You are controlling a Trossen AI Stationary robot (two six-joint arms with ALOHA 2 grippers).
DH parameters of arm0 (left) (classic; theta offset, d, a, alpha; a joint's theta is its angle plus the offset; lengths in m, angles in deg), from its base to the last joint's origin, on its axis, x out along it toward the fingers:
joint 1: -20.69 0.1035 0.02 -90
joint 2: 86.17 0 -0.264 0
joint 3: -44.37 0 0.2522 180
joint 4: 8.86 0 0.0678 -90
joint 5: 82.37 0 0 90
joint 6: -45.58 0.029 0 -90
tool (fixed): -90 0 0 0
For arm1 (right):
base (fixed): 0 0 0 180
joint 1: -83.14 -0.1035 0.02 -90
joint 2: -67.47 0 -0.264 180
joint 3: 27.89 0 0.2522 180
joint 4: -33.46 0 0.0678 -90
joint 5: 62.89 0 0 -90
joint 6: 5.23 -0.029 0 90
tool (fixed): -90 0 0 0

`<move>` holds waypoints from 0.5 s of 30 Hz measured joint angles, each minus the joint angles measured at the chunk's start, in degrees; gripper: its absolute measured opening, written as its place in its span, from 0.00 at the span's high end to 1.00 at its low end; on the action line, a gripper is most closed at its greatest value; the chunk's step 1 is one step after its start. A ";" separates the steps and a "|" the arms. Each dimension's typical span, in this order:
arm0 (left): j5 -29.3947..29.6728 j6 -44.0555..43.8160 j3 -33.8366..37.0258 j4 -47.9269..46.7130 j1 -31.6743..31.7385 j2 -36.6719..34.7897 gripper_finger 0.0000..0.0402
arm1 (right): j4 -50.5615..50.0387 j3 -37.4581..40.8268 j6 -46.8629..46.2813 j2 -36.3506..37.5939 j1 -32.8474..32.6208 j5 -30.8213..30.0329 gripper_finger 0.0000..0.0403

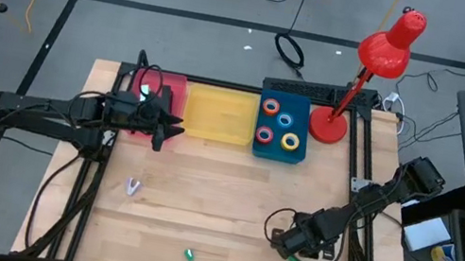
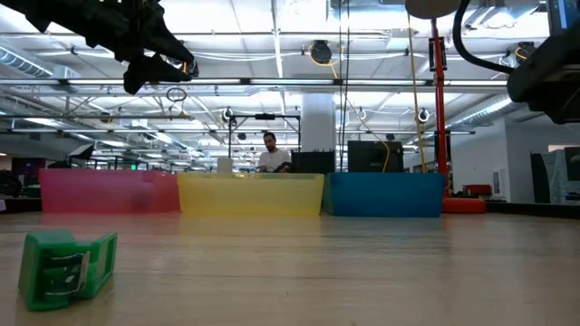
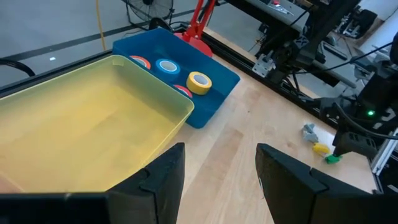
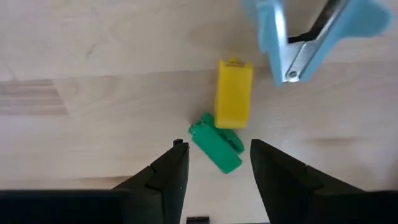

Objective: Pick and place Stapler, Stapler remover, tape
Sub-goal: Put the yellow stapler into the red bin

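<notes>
Four tape rolls, orange-red (image 1: 272,108), blue (image 1: 286,119), red (image 1: 264,135) and yellow (image 1: 290,142), lie flat in the blue bin (image 1: 302,104). My right gripper (image 4: 219,144) is open over the table's right near part. Its fingers stand on either side of a small green stapler (image 4: 214,149) without touching it. A yellow stapler (image 4: 233,93) lies against the green one, and a blue staple remover (image 4: 311,31) lies beyond. My left gripper (image 3: 221,149) is open and raised in the air over the near edge of the yellow bin (image 3: 81,118).
A pink bin (image 1: 172,91) stands left of the yellow one. A pale staple remover (image 1: 133,188) and a green one (image 1: 188,255) lie on the open wood. A red desk lamp (image 1: 356,85) stands right of the blue bin. A person shows far behind the table.
</notes>
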 joint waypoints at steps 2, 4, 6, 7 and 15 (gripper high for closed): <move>0.02 0.00 0.00 0.00 0.00 0.00 0.51 | -0.86 0.00 -0.61 0.00 -0.02 -0.02 0.59; 0.04 0.25 0.00 0.00 0.00 0.00 0.51 | -1.45 0.02 -1.39 -0.01 -0.02 -0.02 0.59; 0.04 0.35 0.00 0.00 0.00 0.00 0.51 | -0.73 0.54 -1.47 0.00 -0.02 -0.02 0.59; 0.04 0.37 0.00 0.00 0.00 0.00 0.51 | 0.08 1.02 -1.53 0.00 -0.02 -0.02 0.59; 0.11 1.00 0.00 -0.02 0.00 0.00 0.51 | 10.16 7.38 -4.04 0.00 -0.02 -0.02 0.59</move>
